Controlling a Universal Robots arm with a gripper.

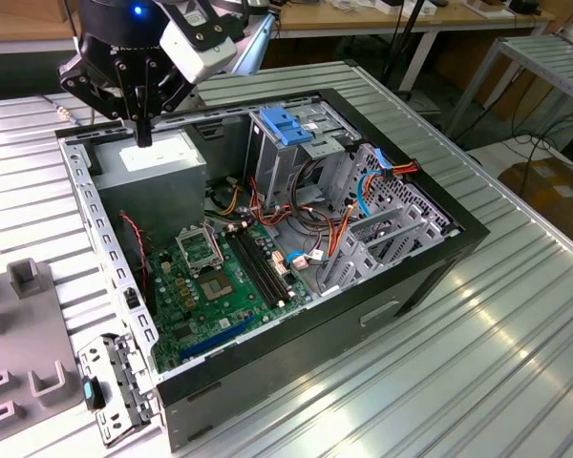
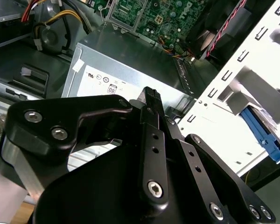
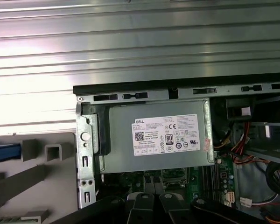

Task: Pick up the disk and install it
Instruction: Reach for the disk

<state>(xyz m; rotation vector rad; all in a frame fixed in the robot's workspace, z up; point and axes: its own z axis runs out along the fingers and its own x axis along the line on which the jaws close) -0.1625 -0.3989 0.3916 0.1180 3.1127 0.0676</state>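
Above the grey metal power-supply box (image 1: 158,164) with its white sticker, inside the open black computer case (image 1: 363,315), the black pincer (image 1: 143,134) hangs with its tip pointing down. Its fingers are closed together and grip nothing; in the second wrist view one ribbed fingertip (image 2: 151,94) shows over the sticker. The case lies on its side on the ribbed aluminium tabletop (image 1: 477,363), green motherboard (image 1: 205,286) exposed. A light-blue plastic bracket (image 1: 285,124) sits atop the metal drive cage. The disk, a flat dark drive with blue plastic side rails (image 3: 4,152), lies outside the case on a grey moulded fixture (image 3: 37,179), well apart from the pincer; mostly its blue rail shows.
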